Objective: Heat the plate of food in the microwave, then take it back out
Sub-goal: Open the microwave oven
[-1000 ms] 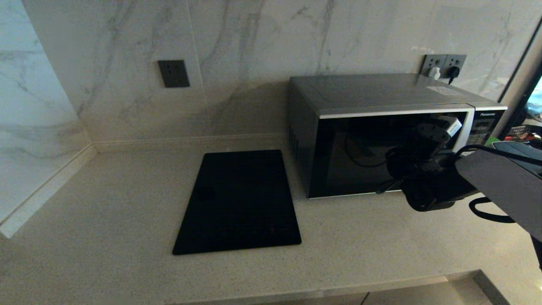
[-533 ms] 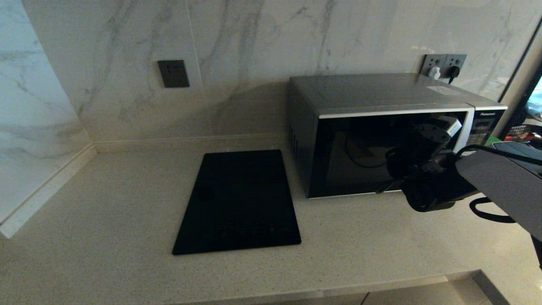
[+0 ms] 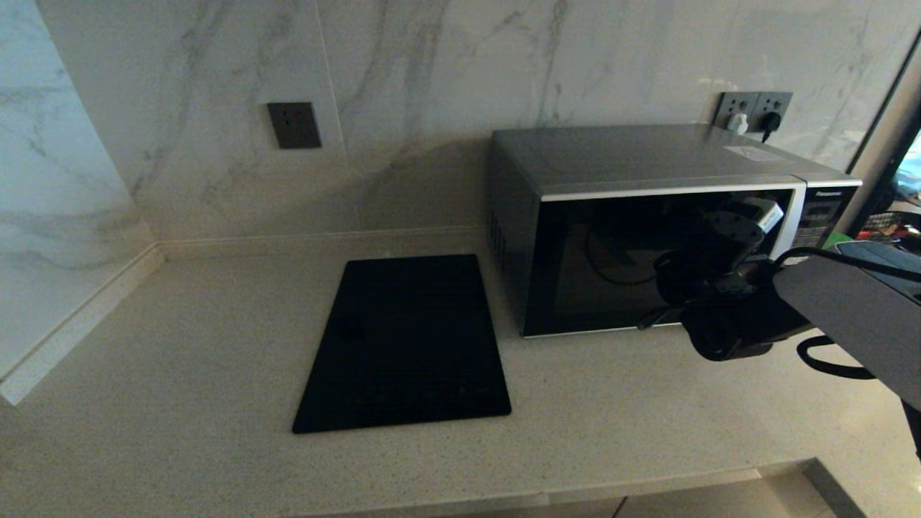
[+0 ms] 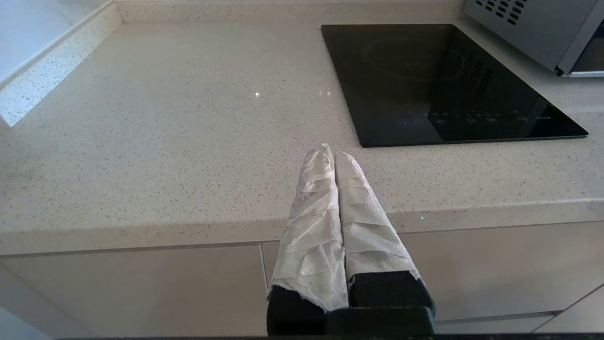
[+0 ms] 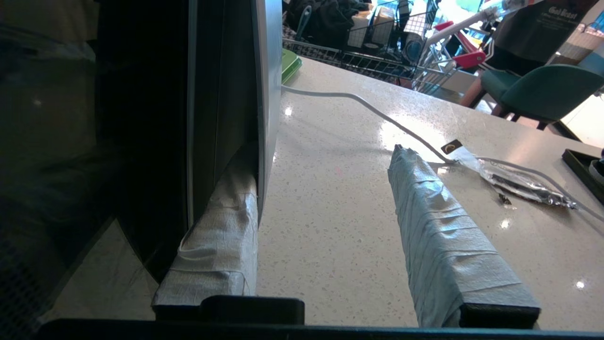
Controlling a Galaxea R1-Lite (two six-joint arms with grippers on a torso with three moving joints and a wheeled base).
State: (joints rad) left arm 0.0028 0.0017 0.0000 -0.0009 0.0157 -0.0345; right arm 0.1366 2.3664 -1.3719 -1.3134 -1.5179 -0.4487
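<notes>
The microwave (image 3: 647,165) is sitting at the back right of the counter (image 3: 180,360), against the marble wall, with its dark glass door facing forward and its button panel on its right end. The right pincer (image 3: 748,216) is hanging in front of the door's right side, and in the right wrist view (image 5: 323,153) its two wrapped fingers are standing apart, released: one finger (image 5: 222,226) is pressing against the silver edge of the door, while the other (image 5: 443,226) is hovering well clear of it over bare counter, grasping nothing. Past that finger a white cable (image 5: 358,101) is trailing across the counter beside a clear plastic wrapper (image 5: 524,182), and a flat green board (image 5: 290,63) is showing behind the microwave's edge. A flat black slab (image 3: 406,345) is lying just left of the microwave. The left pincer (image 4: 332,153) is idling in front of the counter's front edge, its wrapped fingers clenched together on nothing.
</notes>
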